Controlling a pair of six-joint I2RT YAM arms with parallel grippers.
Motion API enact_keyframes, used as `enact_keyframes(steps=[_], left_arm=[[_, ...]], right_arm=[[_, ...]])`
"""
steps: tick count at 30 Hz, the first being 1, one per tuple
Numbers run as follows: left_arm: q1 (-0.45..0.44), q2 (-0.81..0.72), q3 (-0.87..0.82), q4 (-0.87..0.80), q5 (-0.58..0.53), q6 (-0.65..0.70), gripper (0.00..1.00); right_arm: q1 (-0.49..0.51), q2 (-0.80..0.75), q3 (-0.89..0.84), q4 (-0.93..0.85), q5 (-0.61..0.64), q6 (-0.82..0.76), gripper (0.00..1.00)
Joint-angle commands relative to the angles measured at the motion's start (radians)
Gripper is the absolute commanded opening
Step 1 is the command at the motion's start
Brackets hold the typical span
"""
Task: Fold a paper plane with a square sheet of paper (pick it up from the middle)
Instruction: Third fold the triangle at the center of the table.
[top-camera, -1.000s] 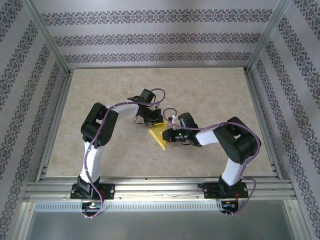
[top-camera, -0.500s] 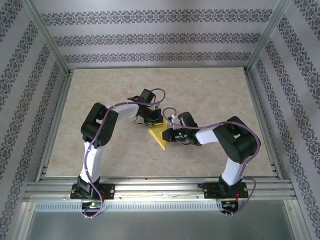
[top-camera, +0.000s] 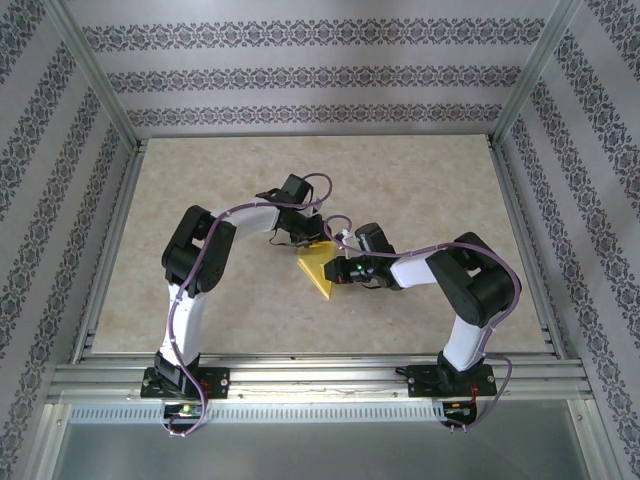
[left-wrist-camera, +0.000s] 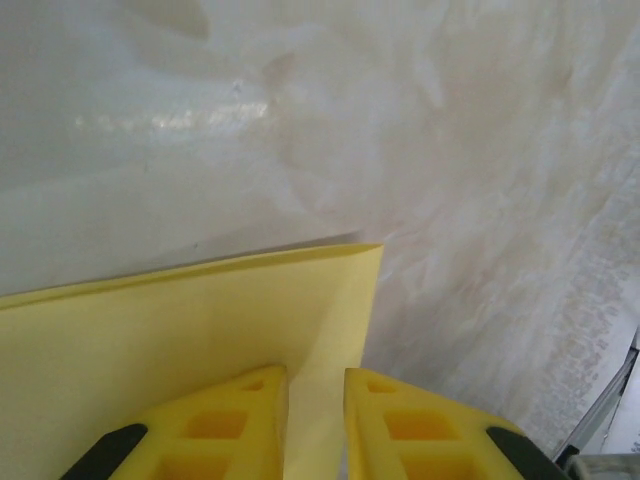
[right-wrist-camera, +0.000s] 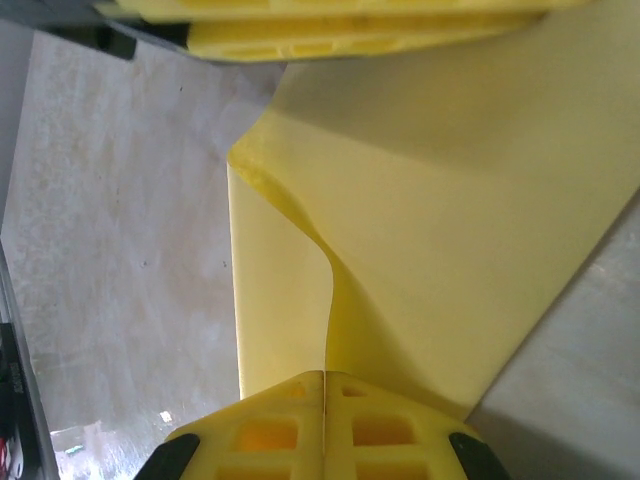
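Left hand (top-camera: 305, 234) has shifted a little toward the top of the overhead frame since the earlier frame, and its fingers have parted. The right arm has barely stirred.

In the left wrist view that hand (left-wrist-camera: 317, 385) shows a narrow gap between its fingers. The corner of the yellow sheet (left-wrist-camera: 180, 320) lies just past and under the tips, so it looks let go rather than gripped. Whether a pad is touching the paper cannot be told.

The right hand (top-camera: 340, 271) is closed. In its own wrist view (right-wrist-camera: 323, 385) the fingers meet along one seam, and a raised ridge of the yellow sheet (right-wrist-camera: 450, 230) runs straight into that seam, so it has the paper pinched. The left hand's fingers (right-wrist-camera: 350, 40) cross the upper edge of that frame, at the far side of the sheet.

From overhead the yellow sheet (top-camera: 318, 272) is a partly folded triangle lying on the table (top-camera: 420, 190) at the frame's centre. It is directly left of the right hand and just below and right of the left hand. Its long axis appears to run from the broad edge under the left hand down to a point toward the bottom of the frame.

The right hand is the nearer one and the one anchoring the paper. Any next crease probably depends on the left hand coming back onto that upper edge.
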Motion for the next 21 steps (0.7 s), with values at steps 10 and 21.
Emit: enact_keyframes(steps=[10, 21], left_arm=[[0.036, -0.289, -0.23, 0.058, -0.147, -0.087, 0.21], [0.026, -0.446, -0.633, 0.512, -0.018, -0.379, 0.04]], right_arm=[[-0.004, 0.035, 0.017, -0.087, 0.055, -0.026, 0.0], [-0.005, 0.043, 0.031, -0.108, 0.048, -0.031, 0.0]])
